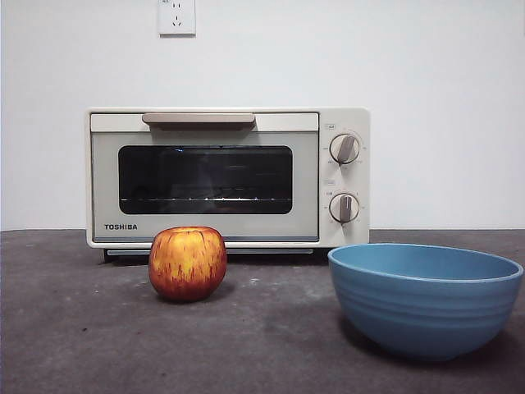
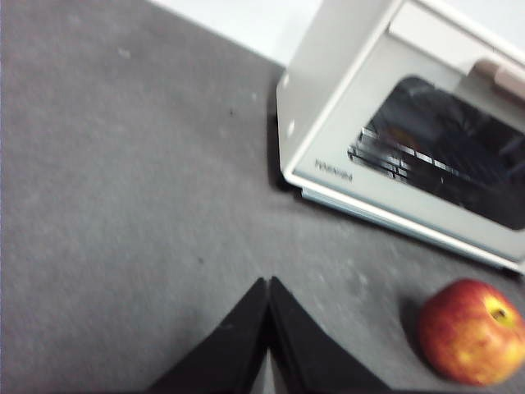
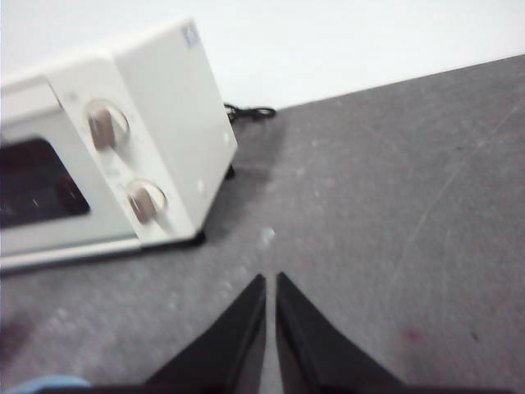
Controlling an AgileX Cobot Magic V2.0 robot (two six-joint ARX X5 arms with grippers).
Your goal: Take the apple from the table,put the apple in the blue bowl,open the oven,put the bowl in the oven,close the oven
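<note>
A red and yellow apple rests on the dark grey table, in front of the cream oven, whose door is closed. The blue bowl stands empty at the front right. In the left wrist view my left gripper hovers shut over bare table, with the apple off to one side and the oven beyond it. My right gripper is shut too, above the table beside the oven's knob end; a sliver of the bowl's rim shows at the picture's edge. Neither arm appears in the front view.
A white wall with a socket rises behind the oven. A black power cord lies behind the oven's right side. Two knobs sit on the oven's right panel, and a beige bar handle runs along the door's top.
</note>
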